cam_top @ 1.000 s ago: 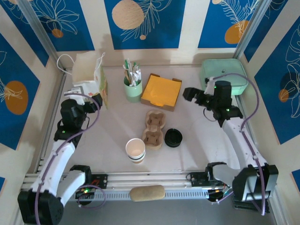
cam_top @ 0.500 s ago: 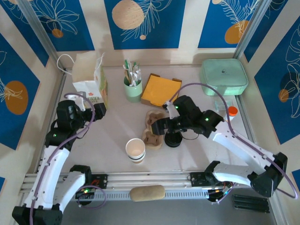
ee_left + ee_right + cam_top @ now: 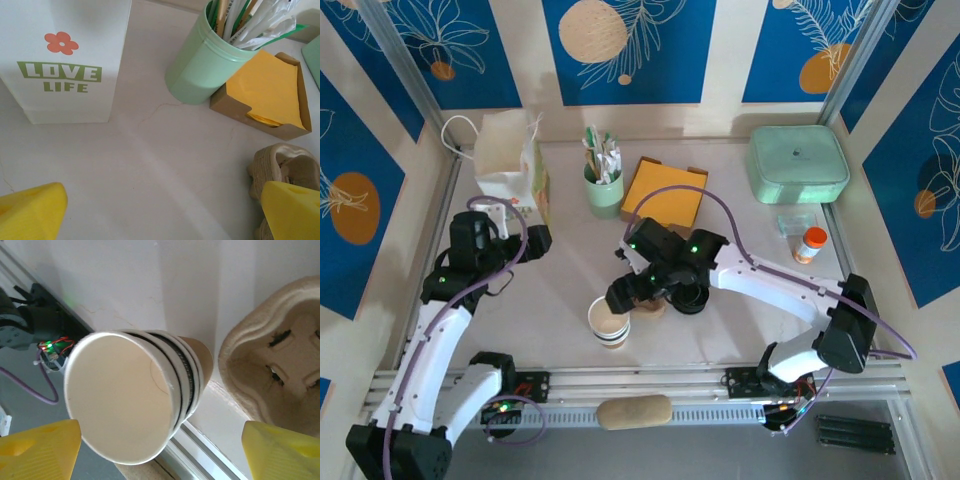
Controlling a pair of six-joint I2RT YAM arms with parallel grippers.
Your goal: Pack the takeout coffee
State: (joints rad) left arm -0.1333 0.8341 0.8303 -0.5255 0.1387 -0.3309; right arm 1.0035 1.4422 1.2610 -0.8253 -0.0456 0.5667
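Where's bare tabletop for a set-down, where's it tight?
Free: between the kraft box of orange napkins and the mint-green lidded container; left of centre, bordered by the white paper bag, green utensil cup and brown paper cup. Crowded: centre, where that cup, the pulp carrier, black round lid and right gripper bunch.

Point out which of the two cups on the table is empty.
The brown paper cup near the front edge: its white inside is bare. The mint-green cup farther back holds wrapped utensils.

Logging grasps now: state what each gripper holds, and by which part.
Nothing is held. The right gripper stands open astride the paper cup, not closed on it; the left gripper is open over the table.
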